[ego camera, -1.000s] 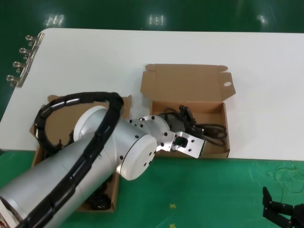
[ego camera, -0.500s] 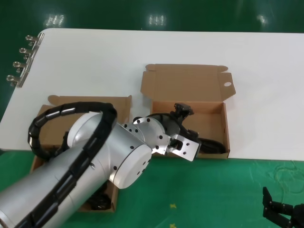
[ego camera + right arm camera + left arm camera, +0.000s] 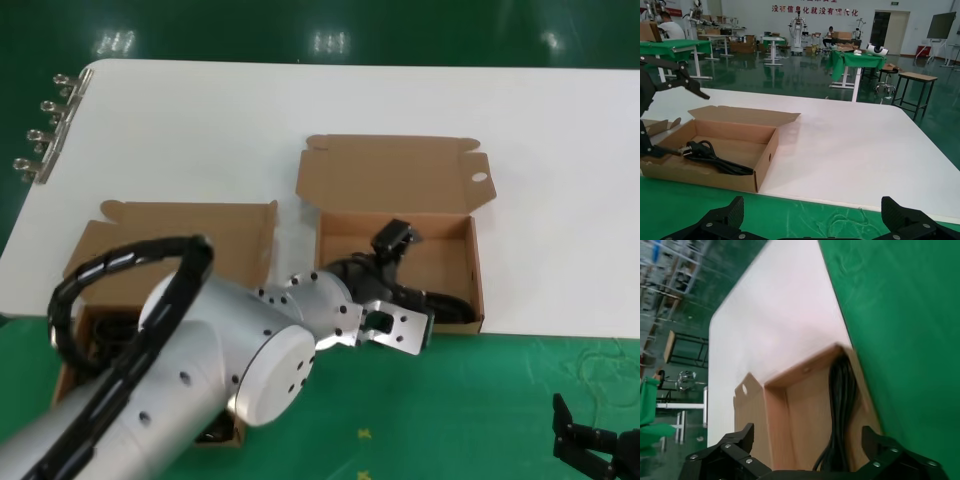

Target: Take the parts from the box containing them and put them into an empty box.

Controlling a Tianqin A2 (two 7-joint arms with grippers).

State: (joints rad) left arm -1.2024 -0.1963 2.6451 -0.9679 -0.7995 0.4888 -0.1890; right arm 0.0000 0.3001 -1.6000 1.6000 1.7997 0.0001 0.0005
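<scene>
Black cable (image 3: 447,300) dropped, left claw (image 3: 392,240) apparently higher

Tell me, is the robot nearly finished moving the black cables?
Partly. One black power cable already lies in the brown cardboard box with the round-holed flap. The left gripper hangs open over that box, holding nothing. The other brown cardboard box sits mostly hidden under the left arm; something dark shows inside it, so more cables probably remain. The right gripper waits open off the table.
</scene>
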